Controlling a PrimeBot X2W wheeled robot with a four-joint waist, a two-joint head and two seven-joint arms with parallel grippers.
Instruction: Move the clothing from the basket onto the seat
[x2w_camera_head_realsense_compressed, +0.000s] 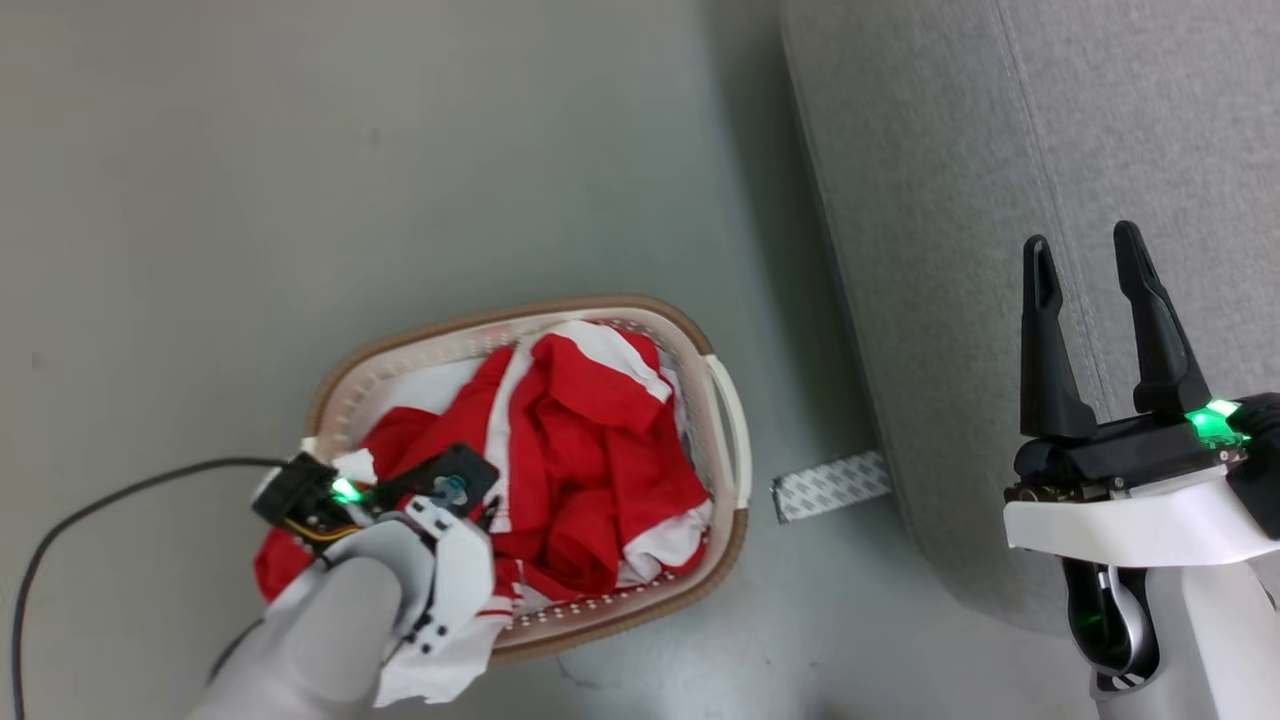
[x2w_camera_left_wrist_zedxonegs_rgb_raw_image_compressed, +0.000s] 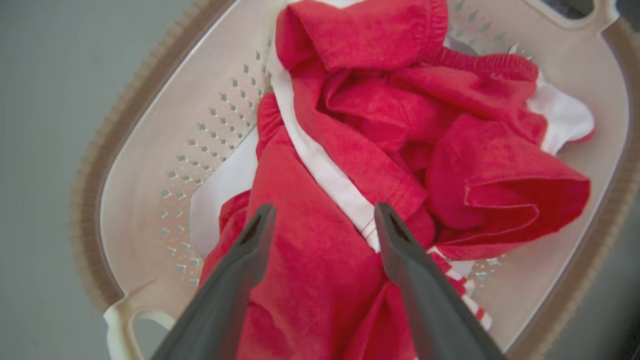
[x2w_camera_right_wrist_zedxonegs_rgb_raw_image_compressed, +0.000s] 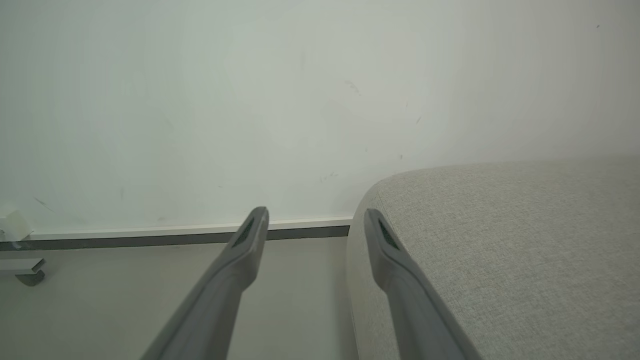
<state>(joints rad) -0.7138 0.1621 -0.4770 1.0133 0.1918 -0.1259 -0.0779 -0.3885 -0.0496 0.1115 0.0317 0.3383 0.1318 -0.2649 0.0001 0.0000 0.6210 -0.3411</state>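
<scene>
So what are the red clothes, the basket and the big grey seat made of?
The clothing looks like soft cloth, matte and slightly fuzzy; it crumples into folds. The basket seems to be hard plastic: smooth cream walls with neat punched holes. The seat looks covered in grey woven fabric, showing a fine grain.

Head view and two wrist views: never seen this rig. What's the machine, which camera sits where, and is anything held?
It is a wheeled robot with two arms, each ending in a two-fingered gripper. The head view looks down from the robot's head. Each wrist view looks along that arm's own fingers. On the floor stands the basket, full of crumpled red and white clothing, beside the grey seat. The left gripper hangs open over the clothing and grips nothing. The right gripper is open and empty, over the seat's edge and facing a wall.
</scene>
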